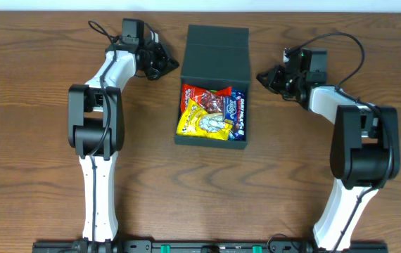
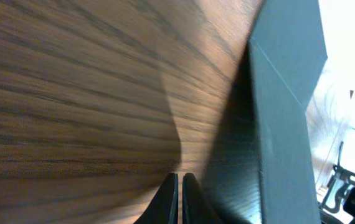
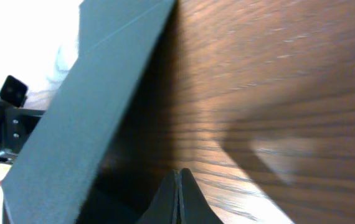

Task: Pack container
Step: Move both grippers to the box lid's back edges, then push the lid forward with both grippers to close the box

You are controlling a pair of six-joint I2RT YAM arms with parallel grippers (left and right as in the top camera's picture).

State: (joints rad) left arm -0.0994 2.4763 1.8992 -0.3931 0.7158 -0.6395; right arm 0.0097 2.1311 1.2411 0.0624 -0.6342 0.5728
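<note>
Container: sits at mid-table between the two arms, its lid open and swung to the far side. A crease runs across the lid. Whether the lid lies flat or leans cannot be told from overhead.

Contents: the open compartment holds snack packets packed close together. A yellow packet lies at the near left, a red packet behind it, and a blue packet along the right wall. They overlap, and the floor of the box is hidden beneath them.

Left gripper: low at the lid's left edge, just beside it and pointing toward it; contact cannot be confirmed. In the left wrist view its fingers are drawn together with only a hairline slit between them and nothing held. The container's dark wall fills the right of that view and bare wood the left.

Right gripper: just off the container's right side, near the hinge line, pointing toward it. In the right wrist view its fingers are pressed together, empty. The dark wall stands to their left, with wood grain and a shadow to the right.

Surroundings: a black cable loops behind the left arm and another arcs over the right. Nothing lies between either gripper and the container.
</note>
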